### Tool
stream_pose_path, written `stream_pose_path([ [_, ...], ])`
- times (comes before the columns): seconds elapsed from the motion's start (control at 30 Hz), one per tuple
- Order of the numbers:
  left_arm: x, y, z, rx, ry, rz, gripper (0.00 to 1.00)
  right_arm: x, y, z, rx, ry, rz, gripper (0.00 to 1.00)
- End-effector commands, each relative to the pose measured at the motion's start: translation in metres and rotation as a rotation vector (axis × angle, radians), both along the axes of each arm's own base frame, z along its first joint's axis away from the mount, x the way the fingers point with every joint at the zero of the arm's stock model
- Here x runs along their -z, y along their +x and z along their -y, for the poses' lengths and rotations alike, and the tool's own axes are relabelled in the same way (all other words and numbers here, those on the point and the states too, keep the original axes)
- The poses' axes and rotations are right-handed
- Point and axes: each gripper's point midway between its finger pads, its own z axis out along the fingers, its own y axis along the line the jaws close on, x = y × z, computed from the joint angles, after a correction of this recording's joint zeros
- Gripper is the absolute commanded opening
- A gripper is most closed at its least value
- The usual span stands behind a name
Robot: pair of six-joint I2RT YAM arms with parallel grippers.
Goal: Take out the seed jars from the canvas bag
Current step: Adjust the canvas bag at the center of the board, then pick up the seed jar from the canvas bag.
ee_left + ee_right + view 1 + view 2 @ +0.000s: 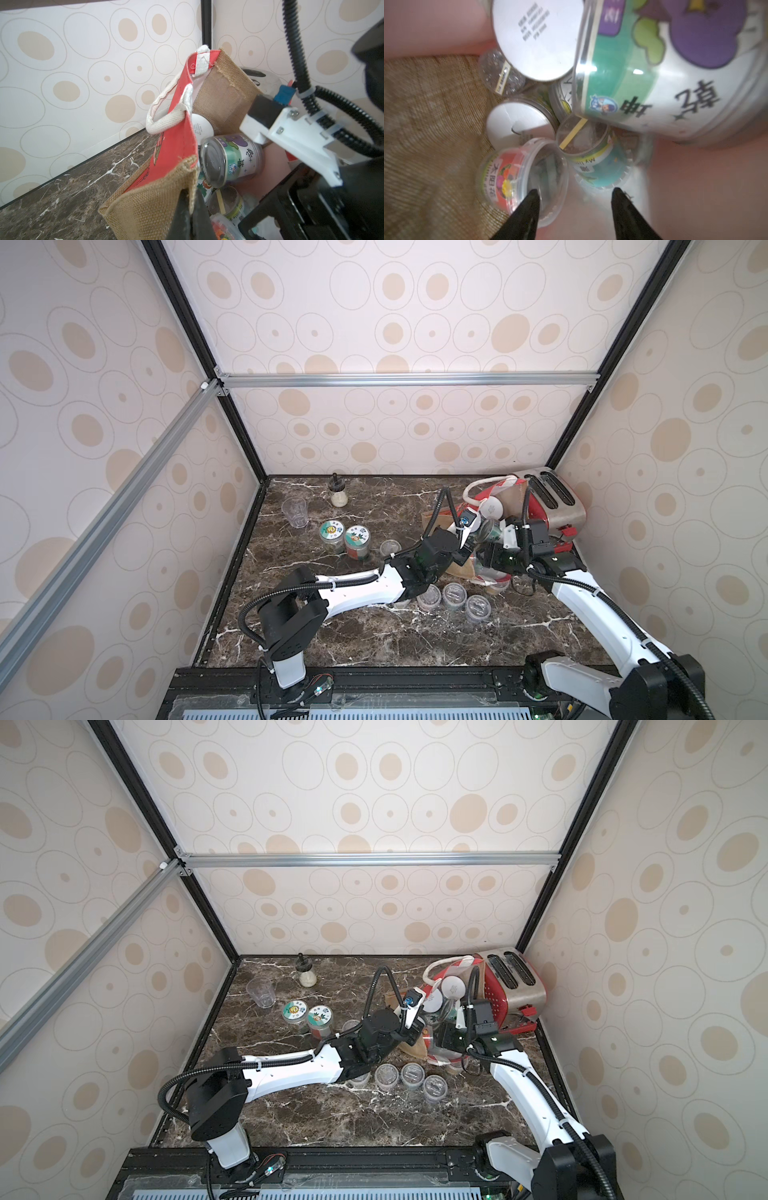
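On the robot's side of the canvas bag (pixel 153 207), a row of short clear-lidded seed jars (pixel 454 595) stands on the marble table (pixel 374 639), already out. Two flower-lidded jars (pixel 345 537) stand off the bag's flank toward the left arm. At the bag's mouth the left gripper (pixel 190 204) is pinched tight on the jute rim, holding the opening up, so that arm looks spoken for. The right gripper (pixel 575 190) is inside the mouth, its jaws about half apart with nothing between them. The nearest thing to them is the orange-labelled jar (pixel 521 180), a short one tipped on its side. It sits off-centre toward the bag's jute wall, right at the tip of the finger on that side and not in the gap. Its short axis, lid to base, seems to run roughly along the line the jaws close on. I'd say the right arm must shift toward that jute wall before closing. Deeper in the bag lie more jars in a heap, with the big purple-labelled jar (pixel 675 72) lying on its side over them, beside the white-lidded jars (pixel 537 37). Beyond the bag stands the toaster (pixel 557 497).
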Motion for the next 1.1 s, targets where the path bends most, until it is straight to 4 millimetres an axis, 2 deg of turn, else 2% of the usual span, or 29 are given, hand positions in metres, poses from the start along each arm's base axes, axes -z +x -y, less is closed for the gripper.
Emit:
stream_pose_path([
  [0.0,-0.043,-0.016,0.006,0.038,-0.088,0.090,0.00,-0.015,0.010,0.004,0.052,0.015,0.053,0.66],
  [0.17,-0.041,-0.020,0.006,0.036,-0.081,0.092,0.00,-0.019,0.016,0.002,0.043,0.023,0.053,0.74],
  [0.3,-0.039,-0.023,0.004,0.034,-0.076,0.093,0.00,-0.018,0.017,-0.006,0.007,0.050,0.038,0.76],
  [0.63,-0.038,-0.028,0.001,0.035,-0.067,0.100,0.00,-0.006,-0.002,-0.027,-0.094,0.145,-0.061,0.79],
  [0.73,-0.037,-0.029,0.001,0.033,-0.061,0.100,0.00,-0.003,-0.007,-0.020,-0.071,0.113,-0.077,0.84],
  [0.87,-0.036,-0.030,0.002,0.034,-0.059,0.100,0.00,-0.003,-0.003,-0.005,-0.025,0.047,-0.050,0.85],
  [1.07,-0.033,-0.029,0.003,0.026,-0.049,0.098,0.00,-0.001,0.012,0.020,0.027,-0.111,-0.064,0.76],
])
